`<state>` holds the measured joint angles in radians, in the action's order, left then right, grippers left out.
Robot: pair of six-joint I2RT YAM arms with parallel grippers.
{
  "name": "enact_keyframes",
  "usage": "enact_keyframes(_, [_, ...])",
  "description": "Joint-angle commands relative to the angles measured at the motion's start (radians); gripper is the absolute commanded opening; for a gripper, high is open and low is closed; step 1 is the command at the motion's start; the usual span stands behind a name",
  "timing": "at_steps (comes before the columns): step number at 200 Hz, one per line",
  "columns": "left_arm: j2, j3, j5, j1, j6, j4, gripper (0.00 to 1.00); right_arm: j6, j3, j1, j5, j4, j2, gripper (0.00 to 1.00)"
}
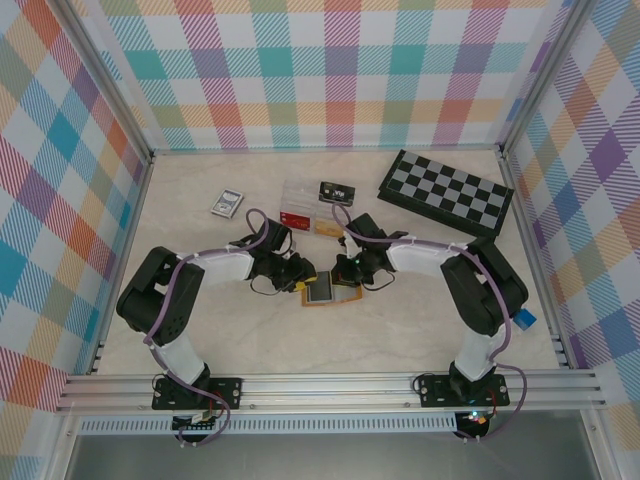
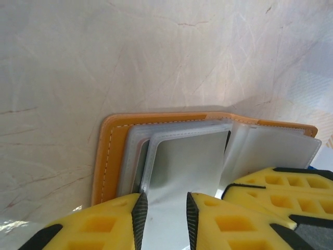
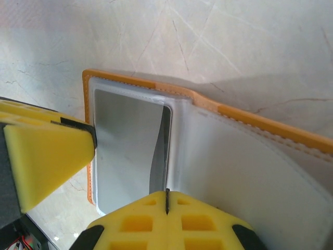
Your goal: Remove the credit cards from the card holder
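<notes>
Overhead, both my arms bent inward, wrists low over the card holder lying open on the table, left wrist view, my left gripper slightly spread above a grey leaf, right wrist view, my right gripper pressed together at a leaf's edge.

arms: black, white links; cables: purple; jaws: yellow, black pads
</notes>
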<state>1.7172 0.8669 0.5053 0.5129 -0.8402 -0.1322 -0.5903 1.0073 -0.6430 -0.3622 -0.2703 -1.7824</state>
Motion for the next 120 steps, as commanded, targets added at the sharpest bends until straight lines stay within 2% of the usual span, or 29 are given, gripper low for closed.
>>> enact_keyframes(1, [-0.013, 0.000, -0.051, 0.003, 0.021, -0.081, 0.31, -0.002, -0.019, 0.008, 0.005, -0.004, 0.030, 0.00])
enact_keyframes(31, [-0.018, 0.005, -0.041, 0.003, 0.022, -0.073, 0.31, -0.003, -0.016, 0.008, -0.063, 0.020, 0.014, 0.00])
enact_keyframes(52, [-0.011, 0.008, -0.038, 0.003, 0.025, -0.070, 0.29, -0.024, -0.001, 0.009, -0.131, 0.053, -0.009, 0.08])
enact_keyframes(68, [-0.003, 0.009, -0.037, 0.003, 0.025, -0.073, 0.27, -0.033, 0.024, 0.009, -0.118, 0.034, -0.034, 0.13])
enact_keyframes(120, [0.017, 0.002, -0.049, 0.003, 0.025, -0.087, 0.26, -0.069, 0.049, 0.020, -0.025, -0.030, -0.071, 0.17])
